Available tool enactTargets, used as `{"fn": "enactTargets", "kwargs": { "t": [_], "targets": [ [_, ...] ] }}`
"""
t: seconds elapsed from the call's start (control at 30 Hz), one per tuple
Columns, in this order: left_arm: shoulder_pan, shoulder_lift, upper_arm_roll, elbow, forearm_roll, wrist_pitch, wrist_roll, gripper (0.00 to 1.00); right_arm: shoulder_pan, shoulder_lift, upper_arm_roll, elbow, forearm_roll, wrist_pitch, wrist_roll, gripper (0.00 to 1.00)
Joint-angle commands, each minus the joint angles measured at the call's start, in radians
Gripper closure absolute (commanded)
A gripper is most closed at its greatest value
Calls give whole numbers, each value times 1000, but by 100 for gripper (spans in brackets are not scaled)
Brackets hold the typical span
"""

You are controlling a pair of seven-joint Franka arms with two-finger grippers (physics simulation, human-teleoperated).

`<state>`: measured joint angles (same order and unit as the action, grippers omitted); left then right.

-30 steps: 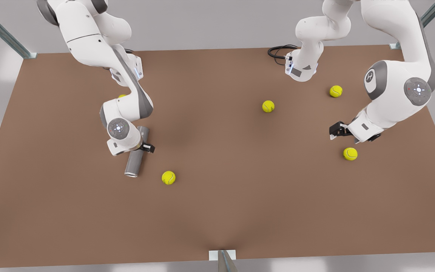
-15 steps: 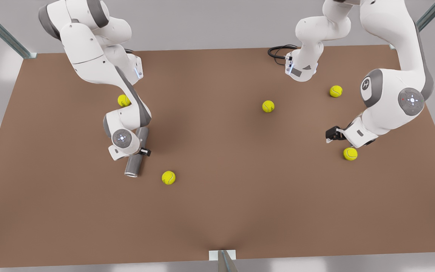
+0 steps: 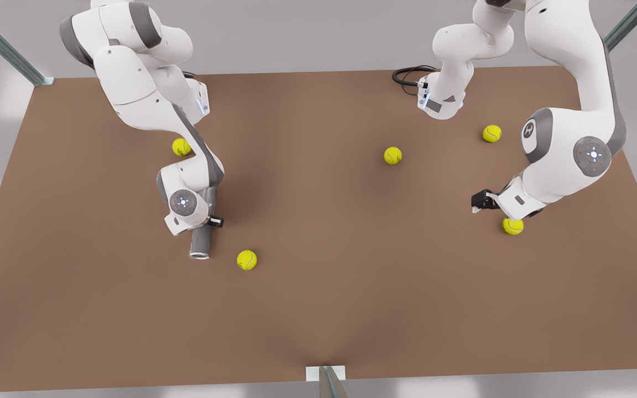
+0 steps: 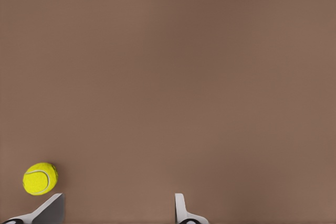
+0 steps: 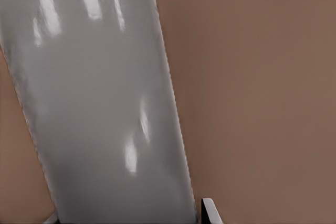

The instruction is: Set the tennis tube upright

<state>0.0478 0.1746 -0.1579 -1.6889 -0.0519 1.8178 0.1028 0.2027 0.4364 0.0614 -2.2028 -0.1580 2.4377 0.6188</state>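
The tennis tube [image 3: 202,241] is a dark grey cylinder lying on the brown table [image 3: 318,309] at the front view's left, its silvery rim [image 3: 199,255] toward the near edge. My right gripper [image 3: 208,221] sits over the tube's middle, shut on it; in the right wrist view the tube [image 5: 105,103] fills the space between the fingertips [image 5: 209,209]. At the front view's right my left gripper [image 3: 479,201] hovers low, open and holding nothing. The left wrist view shows its fingers [image 4: 181,211] spread over bare table, a yellow ball [image 4: 40,178] beside them.
Several yellow tennis balls lie about: one [image 3: 246,260] near the tube's rim, one [image 3: 181,147] behind the right arm, one [image 3: 392,155] mid-table, one [image 3: 491,133] at the back, one [image 3: 512,225] by the left gripper. A black cable [image 3: 407,75] lies at the far edge.
The right gripper has settled lower onto the tube, and the tube's rim end has swung slightly toward the front view's right. The left arm has drifted toward the front view's left, low by its ball.
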Motion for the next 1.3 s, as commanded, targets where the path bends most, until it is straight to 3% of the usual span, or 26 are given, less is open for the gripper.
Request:
{"fn": "enactTargets", "kwargs": {
  "t": [0.0, 0.57, 0.67, 0.73, 0.83, 0.97, 1.27],
  "targets": [
    [1, 2, 0, 0, 1, 0, 0, 0, -2, -1, 0, 0, 0, 1, -2, 11],
    [0, 3, 3, 2, 1, 2, 0, 0, -34, -27, 20, -61, 11, 83, -137, 12],
    [0, 3, 3, 2, 1, 0, 0, 0, -32, -38, 25, -78, 12, 72, -120, 20],
    [0, 3, 3, 2, 1, 0, 0, 0, -32, -41, 25, -78, 12, 72, -120, 33],
    [0, 2, 3, 2, 26, 2, -2, 0, -28, -41, 25, -77, 11, 72, -122, 38],
    [0, 2, 0, 2, 24, 2, -5, 0, -26, -50, 25, -67, 11, 69, -136, 38],
    [0, 2, 1, 2, 26, 2, -5, 0, -25, -54, 94, 222, 12, -213, -218, 38]
  ]
}}
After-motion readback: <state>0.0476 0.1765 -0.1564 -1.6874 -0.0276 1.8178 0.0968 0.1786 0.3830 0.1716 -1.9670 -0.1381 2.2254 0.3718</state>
